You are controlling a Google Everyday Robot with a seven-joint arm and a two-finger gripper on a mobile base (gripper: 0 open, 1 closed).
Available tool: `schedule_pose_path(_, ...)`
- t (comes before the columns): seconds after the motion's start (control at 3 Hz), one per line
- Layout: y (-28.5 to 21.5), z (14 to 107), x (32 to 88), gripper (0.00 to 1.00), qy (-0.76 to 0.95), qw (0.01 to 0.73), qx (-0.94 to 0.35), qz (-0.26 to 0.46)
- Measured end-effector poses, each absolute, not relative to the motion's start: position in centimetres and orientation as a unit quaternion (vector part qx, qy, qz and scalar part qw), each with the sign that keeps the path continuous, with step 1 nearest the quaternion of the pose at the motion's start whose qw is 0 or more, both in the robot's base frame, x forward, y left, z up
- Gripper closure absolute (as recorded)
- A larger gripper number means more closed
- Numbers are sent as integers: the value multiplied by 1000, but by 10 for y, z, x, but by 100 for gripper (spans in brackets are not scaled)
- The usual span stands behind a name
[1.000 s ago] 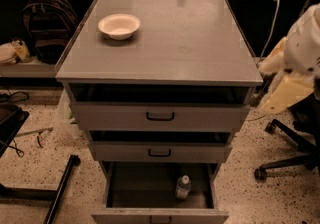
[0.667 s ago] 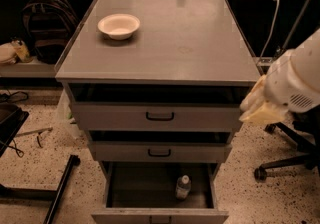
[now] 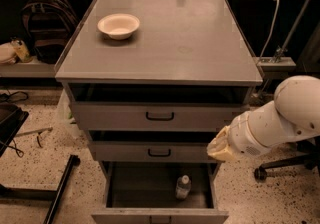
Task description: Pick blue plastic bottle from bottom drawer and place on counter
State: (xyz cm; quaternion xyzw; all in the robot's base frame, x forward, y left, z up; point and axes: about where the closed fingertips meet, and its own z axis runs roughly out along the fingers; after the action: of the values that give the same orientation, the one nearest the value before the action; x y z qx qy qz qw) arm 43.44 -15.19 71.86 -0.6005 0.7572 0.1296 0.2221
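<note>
**Visitor:** Why do your jaws hang out there beside the cabinet?

**Me:** My arm (image 3: 280, 123) reaches in from the right. That puts my jaws at the right end of the middle drawer (image 3: 159, 152), level with its front. They are above and to the right of the bottom drawer (image 3: 150, 215). That drawer is pulled out well past the two above it, so its dark inside lies open from above. I judge the way in is down past the middle drawer's front, then inward.

**Visitor:** Are the jaws released or clenched?

**Me:** I cannot tell. All I see is a pale yellowish lump at the end of my wrist. They hold no bottle, though, because the bottle (image 3: 183, 187) stands in the bottom drawer, well apart from them.

**Visitor:** Where in the drawer?

**Me:** Right of the middle and near the right wall, upright on the drawer floor.

**Visitor:** And how does it look?

**Me:** It is small and made of clear plastic, with a white screw cap and a pale band around its body. I judge it light and narrow, so a sideways nudge could tip it. A hold around the body, below the cap, seems safest.

**Visitor:** Where does it go afterwards?

**Me:** On the table (image 3: 180, 43), the flat grey top of the cabinet. A bowl (image 3: 118, 25) sits near its back left corner, so I would set the bottle down well apart from that.
</note>
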Motion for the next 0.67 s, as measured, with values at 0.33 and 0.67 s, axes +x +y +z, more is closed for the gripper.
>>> schedule_pose_path(0.33, -152, 719, 434, 100, 757, 222, -601, 129)
schedule_pose_path(0.67, -155, 677, 438, 100, 753, 223, -605, 131)
